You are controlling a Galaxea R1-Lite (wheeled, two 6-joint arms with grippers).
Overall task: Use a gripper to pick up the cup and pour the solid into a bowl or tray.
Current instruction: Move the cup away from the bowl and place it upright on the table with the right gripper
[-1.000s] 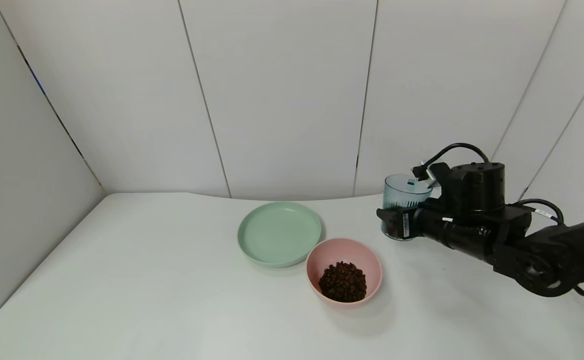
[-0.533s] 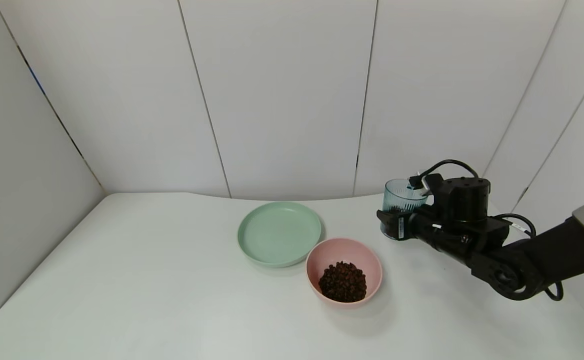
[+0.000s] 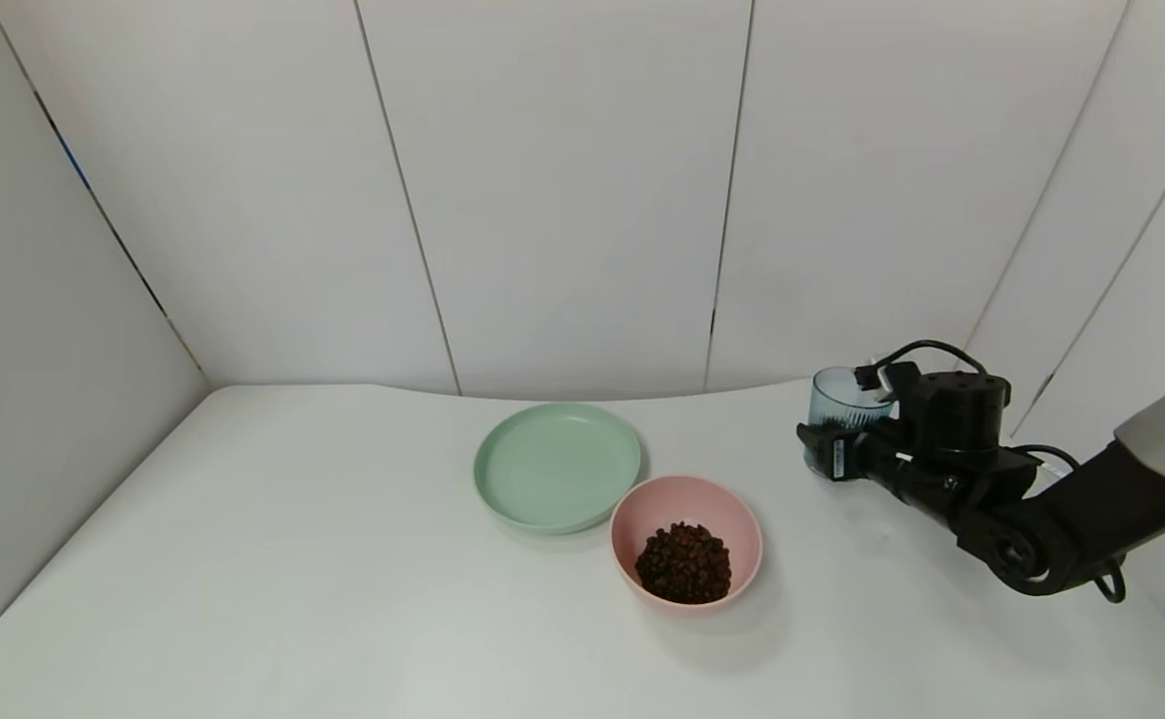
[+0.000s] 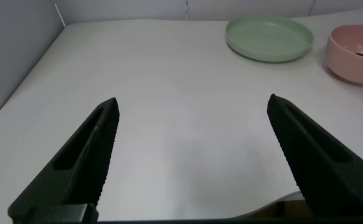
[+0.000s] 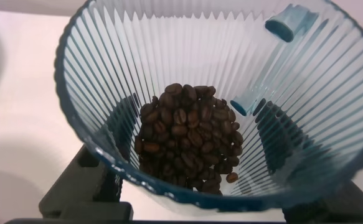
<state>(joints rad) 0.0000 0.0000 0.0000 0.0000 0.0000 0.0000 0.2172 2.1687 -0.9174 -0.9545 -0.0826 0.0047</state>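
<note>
Your desk [image 3: 342, 599] carries a green plate [image 3: 557, 466] at the middle and, touching its near right edge, the pink bowl [image 3: 686, 540], which already holds a heap of beans [image 3: 684, 562]. Well to the right of both, near the back edge, your right end effector [image 3: 835, 451] is clenched around the cup [image 3: 840, 413], which stands upright; from the head view you cannot quite tell whether its base rests on the desk or hangs just above it. I judge the step in hand to be setting the grasped cup back down, with the pour already made. Next you need to set the cup down on the desk at the right and let go. The right wrist view gives you what the head view cannot: looking down into the cup [image 5: 218, 106], it shows a small pile of beans [image 5: 190, 140] left at the bottom, and the dark jaws pressed to the wall on either side. The left wrist view shows your left end effector [image 4: 190, 155] released, fingers spread wide over bare desk [image 4: 169, 124], with plate [image 4: 269, 38] and bowl [image 4: 355, 46] far off; that arm is out of the head view, parked.
</note>
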